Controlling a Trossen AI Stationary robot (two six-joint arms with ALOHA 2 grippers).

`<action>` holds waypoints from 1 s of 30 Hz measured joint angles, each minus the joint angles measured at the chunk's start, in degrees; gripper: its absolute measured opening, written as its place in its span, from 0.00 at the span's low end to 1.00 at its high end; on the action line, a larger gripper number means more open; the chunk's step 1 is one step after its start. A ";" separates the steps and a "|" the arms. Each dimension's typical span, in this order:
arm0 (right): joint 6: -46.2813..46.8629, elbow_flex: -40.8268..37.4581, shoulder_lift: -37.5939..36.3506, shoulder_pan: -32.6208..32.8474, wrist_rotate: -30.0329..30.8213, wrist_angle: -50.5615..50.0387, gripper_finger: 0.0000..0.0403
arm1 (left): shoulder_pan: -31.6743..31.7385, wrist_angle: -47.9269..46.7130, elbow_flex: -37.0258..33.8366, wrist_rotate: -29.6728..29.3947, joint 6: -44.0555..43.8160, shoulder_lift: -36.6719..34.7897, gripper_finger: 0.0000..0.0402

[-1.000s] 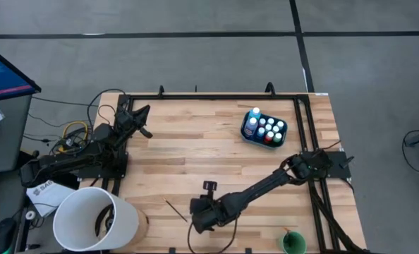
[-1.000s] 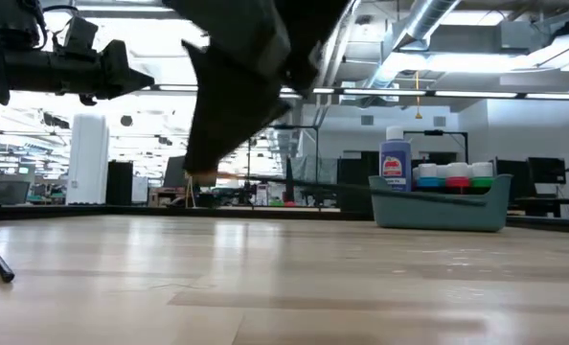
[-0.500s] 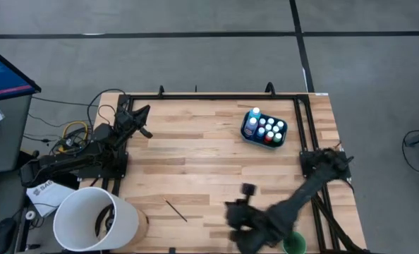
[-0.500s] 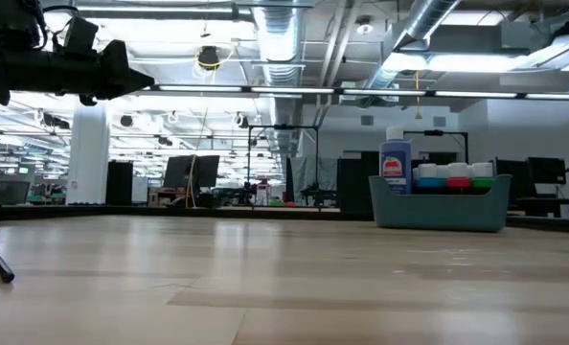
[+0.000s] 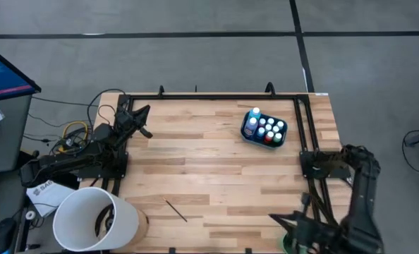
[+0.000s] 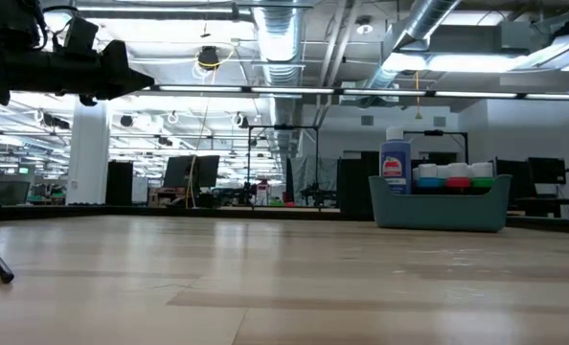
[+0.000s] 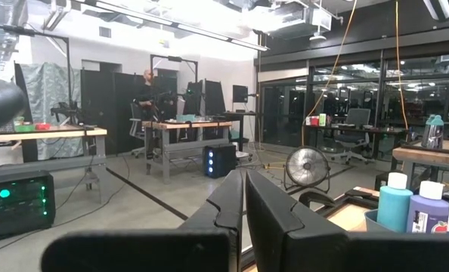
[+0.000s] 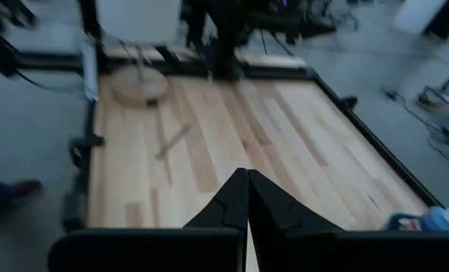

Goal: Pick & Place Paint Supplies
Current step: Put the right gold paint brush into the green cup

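- Since a second earlier, we saw the right arm swing from the middle of the bench's near edge out to its near right corner, where the right hand (image 5: 288, 227) hung by a green cup (image 5: 292, 245) with fingers clenched together and nothing between them.
- We found the left hand (image 5: 143, 111) parked at the far left corner, its fingers pressed shut and empty in the left wrist view.
- We counted the paint bottles (image 5: 268, 128) standing upright in a blue tray (image 5: 246, 135) toward the far right of the bench (image 5: 209, 162), one taller blue bottle (image 5: 252, 120) at the tray's left end.
- We noted one thin brush (image 5: 175, 210) lying flat on the bare wood near the white bucket (image 5: 95, 219), well apart from both hands.
- We judged the brush light and stiff, prone to roll; a pinch across its middle seemed safest.
- We judged the bottles light, rigid and smooth, best gripped around the body below the white cap.
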 joint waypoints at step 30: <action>19.06 -1.51 15.17 7.79 8.66 0.03 0.00 | -0.02 0.00 0.00 0.01 0.00 0.00 0.02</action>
